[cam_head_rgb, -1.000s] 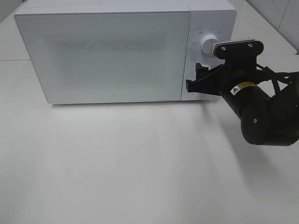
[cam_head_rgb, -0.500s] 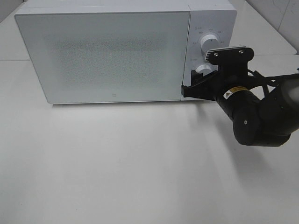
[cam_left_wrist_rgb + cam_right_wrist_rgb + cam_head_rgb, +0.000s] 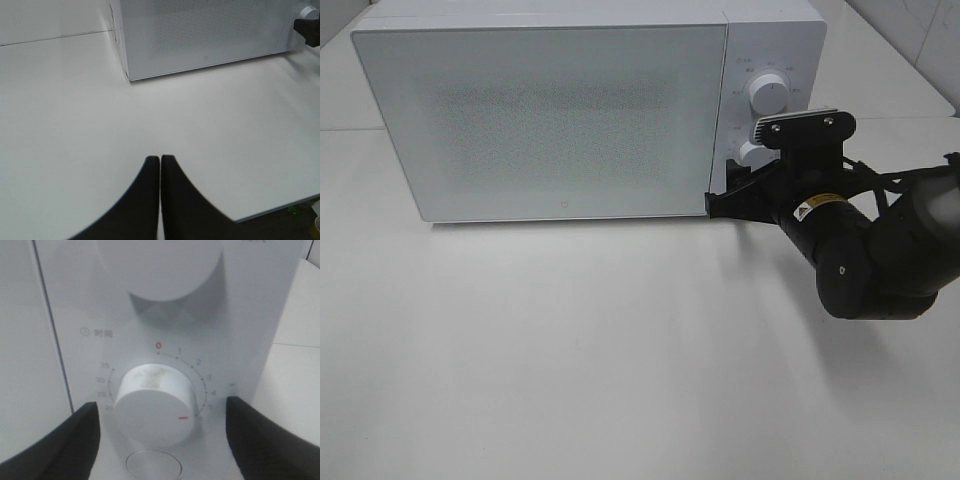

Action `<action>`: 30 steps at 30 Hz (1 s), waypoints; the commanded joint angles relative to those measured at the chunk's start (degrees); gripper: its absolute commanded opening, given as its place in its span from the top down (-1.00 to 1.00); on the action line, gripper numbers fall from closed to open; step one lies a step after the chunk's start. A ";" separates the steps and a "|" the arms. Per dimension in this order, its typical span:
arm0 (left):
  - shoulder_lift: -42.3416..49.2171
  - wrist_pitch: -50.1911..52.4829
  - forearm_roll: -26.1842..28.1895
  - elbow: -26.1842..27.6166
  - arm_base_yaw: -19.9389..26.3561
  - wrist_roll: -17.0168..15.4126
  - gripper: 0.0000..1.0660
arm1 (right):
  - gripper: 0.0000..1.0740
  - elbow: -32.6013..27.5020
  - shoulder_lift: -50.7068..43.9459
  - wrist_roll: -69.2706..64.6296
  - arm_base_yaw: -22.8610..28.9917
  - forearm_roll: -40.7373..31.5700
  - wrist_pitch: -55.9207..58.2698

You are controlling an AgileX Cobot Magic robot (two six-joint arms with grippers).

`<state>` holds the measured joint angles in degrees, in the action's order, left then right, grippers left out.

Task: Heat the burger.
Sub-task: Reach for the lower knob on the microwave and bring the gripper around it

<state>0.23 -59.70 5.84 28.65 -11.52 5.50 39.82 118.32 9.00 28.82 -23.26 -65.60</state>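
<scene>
Timer step, microwave (image 3: 540, 120) door shut; right end effector (image 3: 161, 435) open astride timer knob (image 3: 155, 405), not touching. Next likely: pinch knob, twist; left end effector (image 3: 160, 170) closed.

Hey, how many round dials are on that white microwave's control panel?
2. One round white dial sits high on the control panel of the white microwave; the second, the timer dial, is directly below it. The panel's lowest part is hidden.

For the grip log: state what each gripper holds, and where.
Nothing. Right gripper is open, straddling the timer knob without touching; left gripper is shut, empty.
</scene>
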 commanded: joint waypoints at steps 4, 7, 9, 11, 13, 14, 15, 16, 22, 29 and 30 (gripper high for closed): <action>0.97 0.46 0.23 -0.06 0.00 -0.23 1.00 | -0.18 0.86 -0.29 -0.29 -0.23 5.16 -2.81; 0.97 0.46 0.23 -0.06 0.00 -0.23 1.00 | -0.18 0.92 -0.34 -0.29 -0.23 5.21 -2.92; 0.97 0.46 0.23 -0.06 0.00 -0.23 1.00 | -0.18 0.92 -0.34 -0.29 -0.23 5.04 -2.92; 0.97 0.46 0.23 -0.06 0.00 -0.23 1.00 | -0.18 0.92 -0.34 -0.29 -0.23 4.76 -3.55; 0.97 0.46 0.23 -0.06 0.00 -0.23 1.00 | -0.14 0.92 -0.34 -0.34 -0.23 4.70 -5.84; 0.97 0.46 0.23 -0.06 0.00 -0.23 1.00 | -0.14 0.92 -0.34 -0.34 -0.23 4.70 -5.84; 0.97 0.46 0.23 -0.06 0.00 -0.23 1.00 | -0.10 0.92 -0.34 -0.34 -0.23 4.70 -6.99; 0.97 0.46 0.23 -0.06 0.00 -0.23 1.00 | -0.10 0.92 -0.34 -0.34 -0.23 4.70 -6.99; 0.97 0.46 0.23 -0.06 0.00 -0.23 1.00 | 0.05 0.92 -0.34 -0.34 -0.23 3.27 -6.42; 0.97 0.46 0.23 -0.06 0.00 -0.23 1.00 | 0.35 0.92 -0.34 -0.34 -0.23 3.15 -6.42; 0.97 0.46 0.23 -0.06 0.00 -0.23 1.00 | 0.43 0.92 -0.34 -0.34 -0.23 3.15 -6.42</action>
<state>0.23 -59.70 5.84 28.65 -11.52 5.50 39.71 118.32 9.00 28.82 -21.43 -67.84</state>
